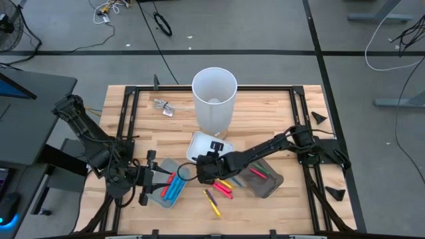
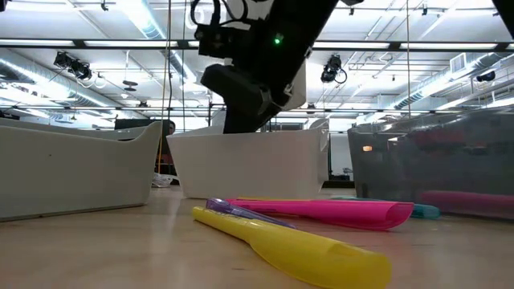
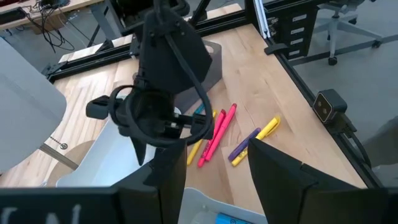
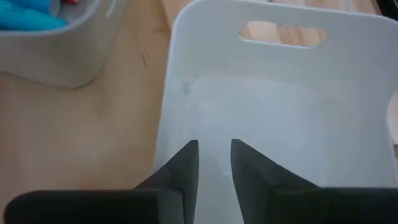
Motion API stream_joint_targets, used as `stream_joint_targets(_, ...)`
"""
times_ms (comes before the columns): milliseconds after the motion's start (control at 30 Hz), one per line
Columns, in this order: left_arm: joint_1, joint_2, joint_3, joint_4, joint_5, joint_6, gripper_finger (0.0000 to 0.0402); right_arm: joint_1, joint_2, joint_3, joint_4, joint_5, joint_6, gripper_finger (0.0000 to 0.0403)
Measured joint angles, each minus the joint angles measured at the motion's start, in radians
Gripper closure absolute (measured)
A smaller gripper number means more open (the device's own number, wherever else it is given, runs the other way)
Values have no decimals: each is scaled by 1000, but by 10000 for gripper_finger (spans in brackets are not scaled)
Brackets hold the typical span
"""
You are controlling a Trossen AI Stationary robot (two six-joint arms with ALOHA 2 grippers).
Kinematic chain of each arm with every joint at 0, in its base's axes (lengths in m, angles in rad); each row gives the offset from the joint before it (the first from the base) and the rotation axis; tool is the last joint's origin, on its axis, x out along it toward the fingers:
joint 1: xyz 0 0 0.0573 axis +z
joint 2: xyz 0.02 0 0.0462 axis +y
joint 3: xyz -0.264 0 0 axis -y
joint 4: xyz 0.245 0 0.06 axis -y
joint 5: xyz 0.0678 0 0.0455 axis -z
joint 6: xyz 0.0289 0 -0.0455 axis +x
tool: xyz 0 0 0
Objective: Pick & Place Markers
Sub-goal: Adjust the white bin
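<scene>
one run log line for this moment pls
right claw: gripping white tray | left claw: open, by grey tray | loose markers on table

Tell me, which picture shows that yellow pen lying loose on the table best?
The low view: the yellow marker fills the foreground, unobstructed. The high view shows it as a thin sliver; the left wrist view shows it small; the right wrist view misses it.

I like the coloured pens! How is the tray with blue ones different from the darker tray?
The light grey plastic tray sits at the left gripper and holds blue markers. The dark grey plastic tray sits further right and holds a pink marker. Both are rectangular and rest on the wooden table.
</scene>
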Motion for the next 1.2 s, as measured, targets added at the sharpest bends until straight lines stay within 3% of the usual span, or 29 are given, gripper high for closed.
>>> stream_joint_targets(233, 0, 0, 0, 1, 0, -2, 225, 44, 0, 0, -54, -109, -19, 308)
stream_joint_targets(467, 1, 0, 0, 26, 0, 10, 225, 78, -2, 0, -97, 10, 24, 308)
stream_joint_targets(933, 1, 0, 1, 39, 0, 25, 225, 92, -51, 38, -106, 146, 13, 308)
stream_joint_targets(1200, 16, 0, 1, 48, -1, 8, 225, 156, -71, 49, -148, -16, 169, 308)
